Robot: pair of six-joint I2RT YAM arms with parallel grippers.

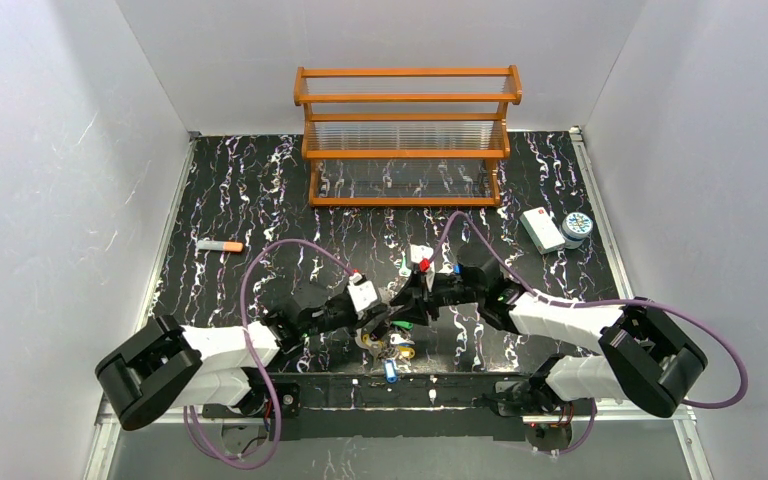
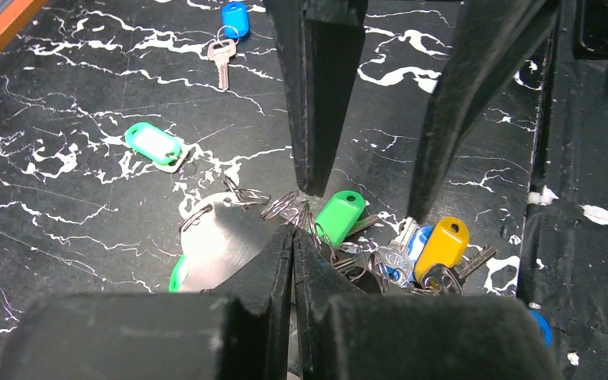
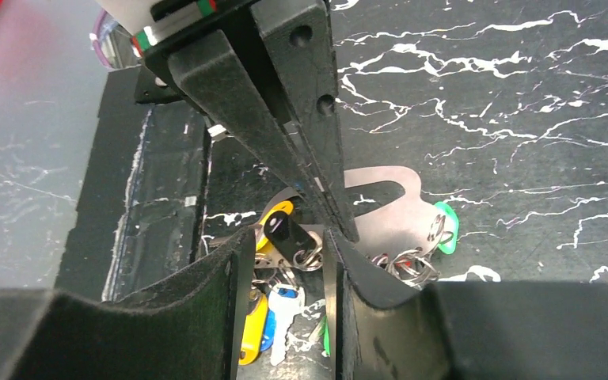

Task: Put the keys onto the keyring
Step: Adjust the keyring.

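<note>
The keyring (image 2: 218, 241) is a flat silvery loop held above the black marbled table, also seen in the right wrist view (image 3: 388, 210). My left gripper (image 2: 293, 233) is shut, its tips pinching the keyring's edge. Several small split rings (image 2: 281, 206) hang at that edge. A bunch of keys (image 2: 412, 253) with a green tag (image 2: 339, 215) and a yellow tag (image 2: 442, 245) is right beside it. My right gripper (image 3: 289, 237) hangs open over the bunch, its fingers straddling a black tag (image 3: 291, 236) and a blue-headed key (image 3: 285, 305). Both grippers meet mid-table (image 1: 395, 312).
Loose keys lie apart: a green tag (image 2: 152, 144), a blue-headed key (image 2: 233, 20), and a blue one (image 1: 390, 372) near the front edge. A wooden rack (image 1: 407, 135) stands at the back; white box (image 1: 540, 228), round tin (image 1: 577, 225), orange-tipped pen (image 1: 220, 245).
</note>
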